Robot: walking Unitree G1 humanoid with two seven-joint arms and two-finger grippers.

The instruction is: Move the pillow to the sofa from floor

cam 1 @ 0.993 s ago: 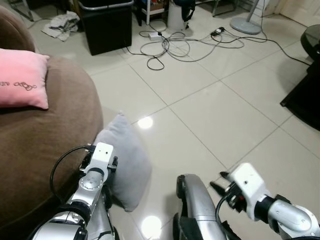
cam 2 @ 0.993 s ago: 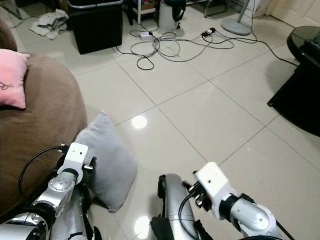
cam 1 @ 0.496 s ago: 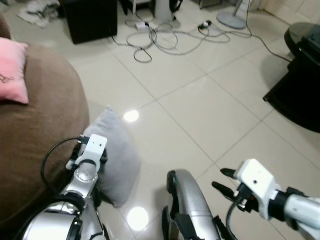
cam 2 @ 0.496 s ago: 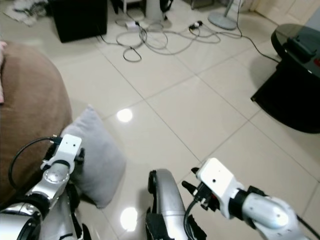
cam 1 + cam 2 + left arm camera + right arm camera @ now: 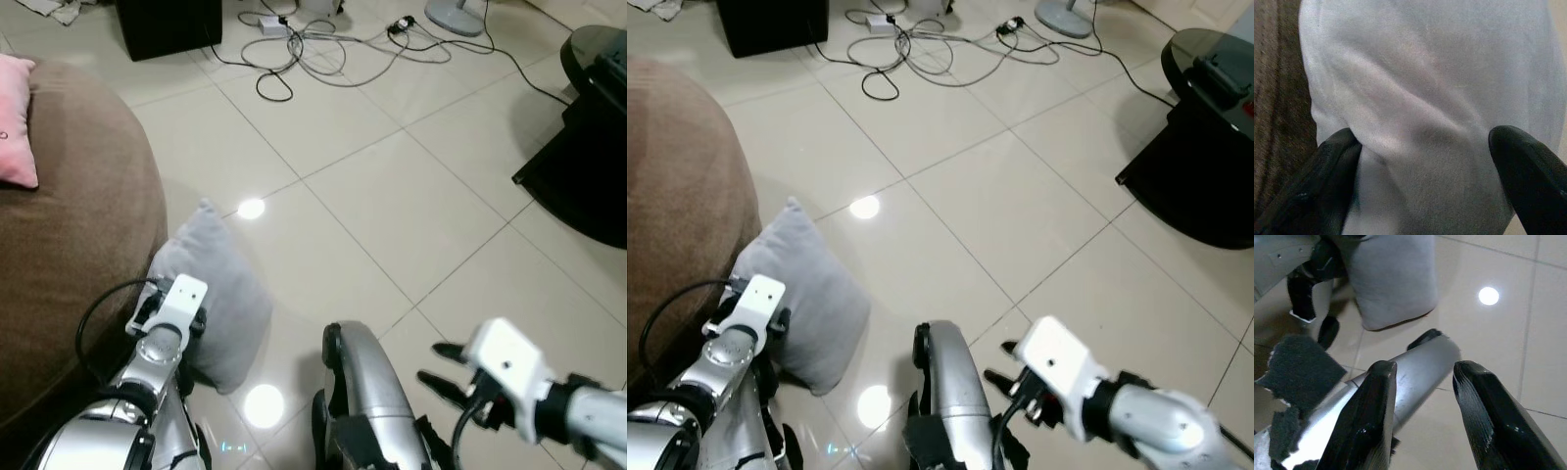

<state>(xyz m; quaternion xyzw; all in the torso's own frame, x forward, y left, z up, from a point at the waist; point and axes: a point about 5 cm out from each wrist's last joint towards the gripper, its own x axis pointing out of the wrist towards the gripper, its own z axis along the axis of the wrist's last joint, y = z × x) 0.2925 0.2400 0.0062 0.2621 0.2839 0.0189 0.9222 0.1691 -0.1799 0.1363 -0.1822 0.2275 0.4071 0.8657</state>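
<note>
A grey pillow (image 5: 211, 284) stands on the tiled floor, leaning against the brown sofa (image 5: 69, 225). My left gripper (image 5: 1430, 186) is pushed against the pillow's lower part and is open. Its two black fingers (image 5: 1332, 181) are spread wide on either side of a fold of grey fabric. Whether they press the fabric I cannot tell. My right gripper (image 5: 441, 367) hovers open over bare tiles at the lower right, holding nothing. The pillow (image 5: 1388, 279) also appears beyond it in the right wrist view.
A pink cushion (image 5: 15, 122) lies on the sofa. My silver leg (image 5: 362, 392) is between the arms. Loose cables (image 5: 313, 59), a black box (image 5: 167, 24) and a fan base (image 5: 456, 15) sit at the far side. A black table (image 5: 588, 137) stands on the right.
The camera has shifted, so the sofa and pillow now sit further left and higher. My left gripper stays against the pillow. My right gripper has stayed open low on the right.
</note>
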